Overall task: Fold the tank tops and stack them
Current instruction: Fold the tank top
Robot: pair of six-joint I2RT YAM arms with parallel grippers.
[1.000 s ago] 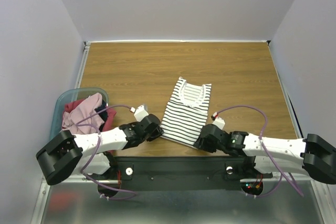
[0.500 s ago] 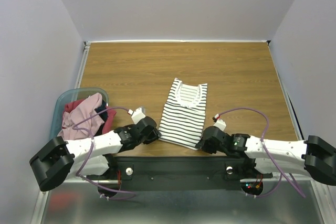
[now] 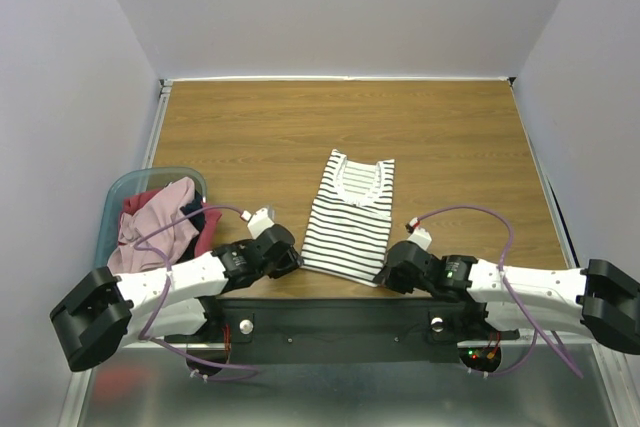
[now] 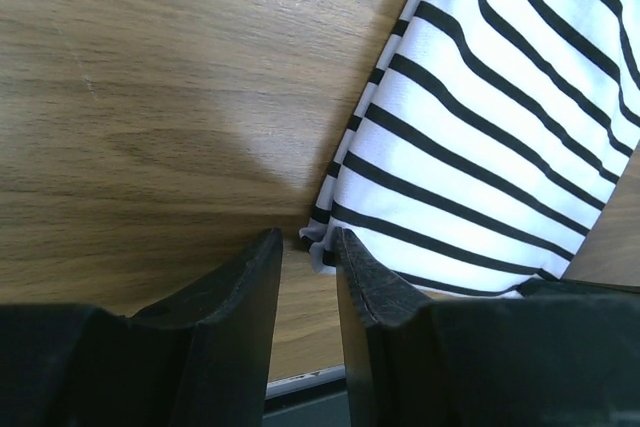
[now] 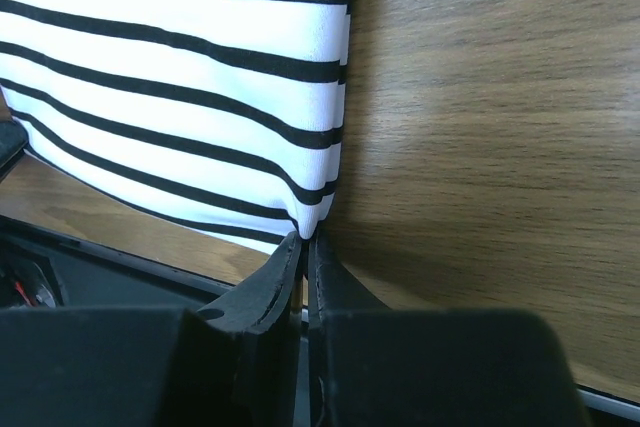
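A white tank top with thin black stripes (image 3: 350, 212) lies flat on the wooden table, neckline away from me. My right gripper (image 3: 385, 275) is at its near right hem corner, and the right wrist view shows that gripper (image 5: 305, 238) shut on the corner of the striped top (image 5: 200, 77). My left gripper (image 3: 291, 263) is at the near left hem corner. In the left wrist view it (image 4: 305, 242) is open, its fingertips (image 4: 262, 247) either side of the corner's tip of the striped top (image 4: 480, 147). A pink tank top (image 3: 155, 222) and a dark red one (image 3: 207, 231) lie in the tub.
A translucent light-blue tub (image 3: 113, 197) stands at the left edge of the table, heaped with clothes, a navy piece (image 3: 195, 213) among them. The black base rail (image 3: 330, 315) runs along the near edge, right behind both grippers. Bare wood (image 3: 330, 117) lies beyond the striped top.
My right gripper has closed on the hem corner. The striped top was pulled straighter and a little nearer, and the left gripper slid back toward the near edge at the other corner.
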